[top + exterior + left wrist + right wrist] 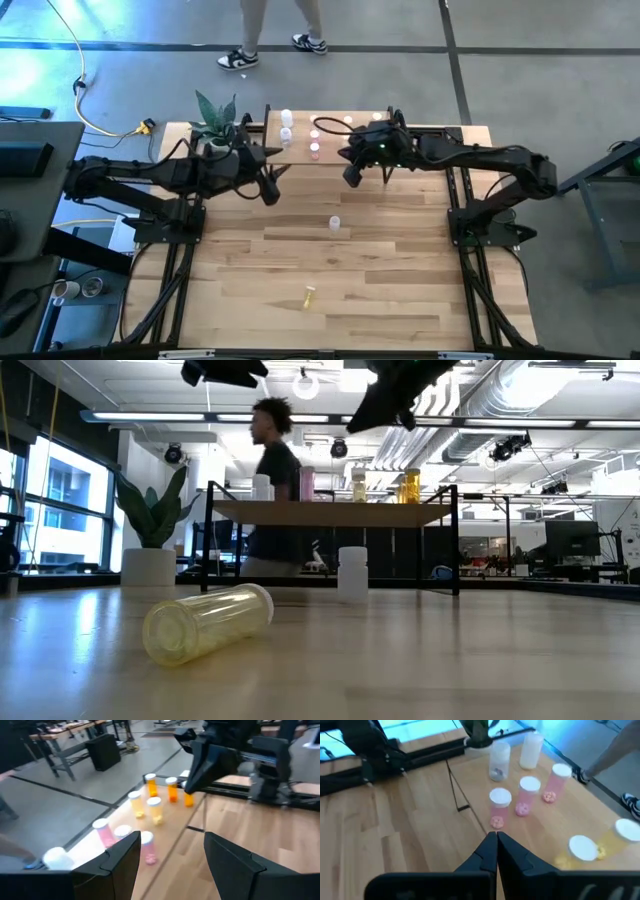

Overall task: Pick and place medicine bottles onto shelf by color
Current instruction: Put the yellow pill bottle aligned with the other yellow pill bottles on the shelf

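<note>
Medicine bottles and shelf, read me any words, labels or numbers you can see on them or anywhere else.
None can be read.
Medicine bottles: no label shows, only contents.
Shelf: bare wood, no marking.
Fallen yellow bottle: plain.
Room behind: screens and signs too small to read.

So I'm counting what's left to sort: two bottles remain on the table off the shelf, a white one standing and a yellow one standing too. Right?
Not quite. The yellow bottle is lying on its side, as the low view shows. The white bottle does stand upright, and both are on the table, off the shelf.
</note>
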Available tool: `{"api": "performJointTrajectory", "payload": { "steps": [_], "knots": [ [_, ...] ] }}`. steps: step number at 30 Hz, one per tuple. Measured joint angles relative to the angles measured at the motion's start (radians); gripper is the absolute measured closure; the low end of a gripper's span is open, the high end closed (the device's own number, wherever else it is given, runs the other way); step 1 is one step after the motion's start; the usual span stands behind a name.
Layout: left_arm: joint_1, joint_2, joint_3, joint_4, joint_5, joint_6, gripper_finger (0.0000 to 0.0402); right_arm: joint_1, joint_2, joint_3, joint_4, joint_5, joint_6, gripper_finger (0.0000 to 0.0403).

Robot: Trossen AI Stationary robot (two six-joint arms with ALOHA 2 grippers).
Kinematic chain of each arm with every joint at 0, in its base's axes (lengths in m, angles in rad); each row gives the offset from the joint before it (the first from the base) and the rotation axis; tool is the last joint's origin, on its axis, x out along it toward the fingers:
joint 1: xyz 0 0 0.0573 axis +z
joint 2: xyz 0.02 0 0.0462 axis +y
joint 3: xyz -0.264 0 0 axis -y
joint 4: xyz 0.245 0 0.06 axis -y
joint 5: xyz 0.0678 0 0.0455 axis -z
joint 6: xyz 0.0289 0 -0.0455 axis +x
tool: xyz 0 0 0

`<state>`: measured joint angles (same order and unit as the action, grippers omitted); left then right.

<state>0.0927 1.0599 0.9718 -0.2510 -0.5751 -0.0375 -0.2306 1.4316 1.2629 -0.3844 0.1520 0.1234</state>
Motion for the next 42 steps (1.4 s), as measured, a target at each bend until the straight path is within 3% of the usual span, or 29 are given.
{"api": "performJointTrajectory", "payload": {
  "steps": [12, 21, 25, 30, 36, 42],
  "knots": [
    [-0.103, -0.002, 0.000, -0.049, 0.000, -0.108, 0.0192, 0.131, -0.043, -0.002, -0.220, -0.006, 0.159, 0.0403],
    [-0.108, -0.088, 0.000, -0.194, -0.005, -0.099, 0.0192, 0.291, -0.037, -0.003, -0.225, 0.027, 0.506, 0.0403],
    [-0.107, -0.151, 0.000, -0.217, -0.005, -0.094, 0.0192, 0.367, -0.033, -0.003, -0.174, 0.059, 0.690, 0.0403],
    [-0.107, -0.229, 0.000, -0.266, 0.001, -0.105, 0.0192, 0.469, -0.015, 0.006, 0.014, 0.164, 0.770, 0.0403],
    [-0.108, -0.304, 0.000, -0.324, 0.074, -0.135, 0.0192, 0.568, 0.054, 0.125, 0.067, 0.316, 0.765, 0.0403],
    [-0.108, -0.343, 0.000, -0.374, 0.127, -0.135, 0.0192, 0.602, 0.193, 0.360, -0.129, 0.356, 0.758, 0.0403]
  ]
}}
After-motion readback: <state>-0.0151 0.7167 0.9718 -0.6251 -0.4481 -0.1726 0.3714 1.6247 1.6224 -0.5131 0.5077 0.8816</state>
